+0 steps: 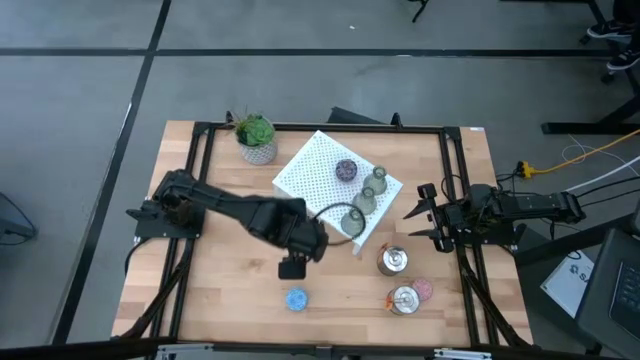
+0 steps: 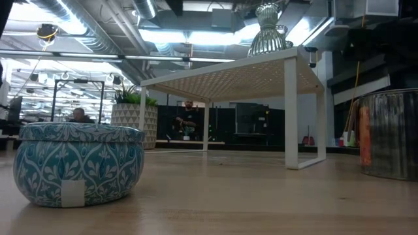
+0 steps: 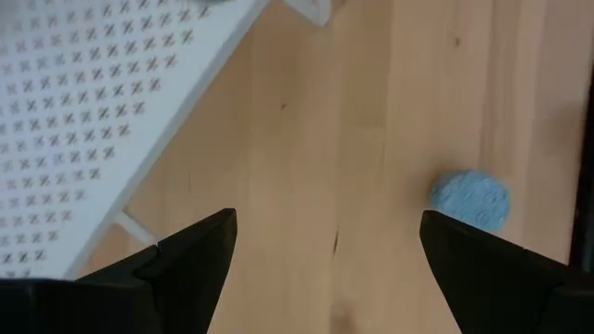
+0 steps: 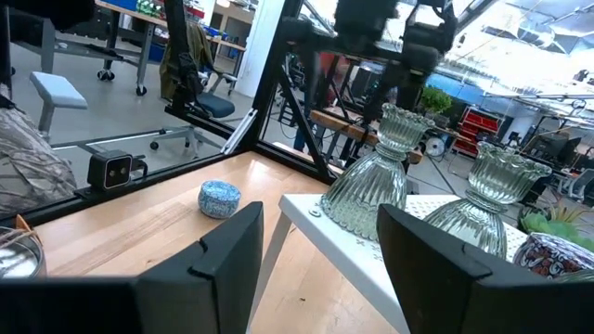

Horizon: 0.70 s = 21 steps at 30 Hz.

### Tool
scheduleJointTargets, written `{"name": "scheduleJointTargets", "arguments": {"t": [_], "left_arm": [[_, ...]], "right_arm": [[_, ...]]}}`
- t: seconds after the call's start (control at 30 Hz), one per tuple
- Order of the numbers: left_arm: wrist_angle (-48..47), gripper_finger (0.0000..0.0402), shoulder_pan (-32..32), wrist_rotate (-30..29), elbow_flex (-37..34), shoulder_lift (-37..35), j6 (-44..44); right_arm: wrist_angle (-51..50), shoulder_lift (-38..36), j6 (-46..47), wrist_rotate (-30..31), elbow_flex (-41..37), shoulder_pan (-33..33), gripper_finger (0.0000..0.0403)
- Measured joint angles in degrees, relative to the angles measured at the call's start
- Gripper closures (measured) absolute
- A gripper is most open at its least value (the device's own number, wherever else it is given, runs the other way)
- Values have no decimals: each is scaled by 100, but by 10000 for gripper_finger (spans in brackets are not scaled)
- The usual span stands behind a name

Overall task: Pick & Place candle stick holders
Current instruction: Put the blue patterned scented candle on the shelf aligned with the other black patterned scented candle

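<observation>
Candle stick holders lay spread: the blue one (image 1: 296, 298) sat alone on the tabletop (image 1: 230, 290) at the near edge, just nearward of the left gripper (image 1: 292, 268), whose jaws stood wide apart above bare wood. Round, it offered no long axis. The right gripper (image 1: 422, 212), jaws also apart, waited far off beside the white stand (image 1: 310, 165).

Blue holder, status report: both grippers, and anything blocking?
Left gripper open, empty, above bare table near the white stand. Right gripper open, waiting at the right edge. Blue holder on the table in front, untouched, nothing blocking.
</observation>
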Motion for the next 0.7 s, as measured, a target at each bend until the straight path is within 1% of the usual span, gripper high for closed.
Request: {"name": "scheduleJointTargets", "arguments": {"t": [0.1,0.5,0.63,0.7], "left_arm": [[147,65,-294,-240,0,97,-110],[1045,65,-1452,-215,0,581,-103],[1031,65,-1740,-519,0,865,81],[1029,65,-1795,-568,0,1037,108]], "right_arm": [[0,0,-1,1,0,0,188],[-46,0,-1,0,0,0,188],[-45,0,-1,0,0,0,188],[-46,0,0,0,0,2,188]]}}
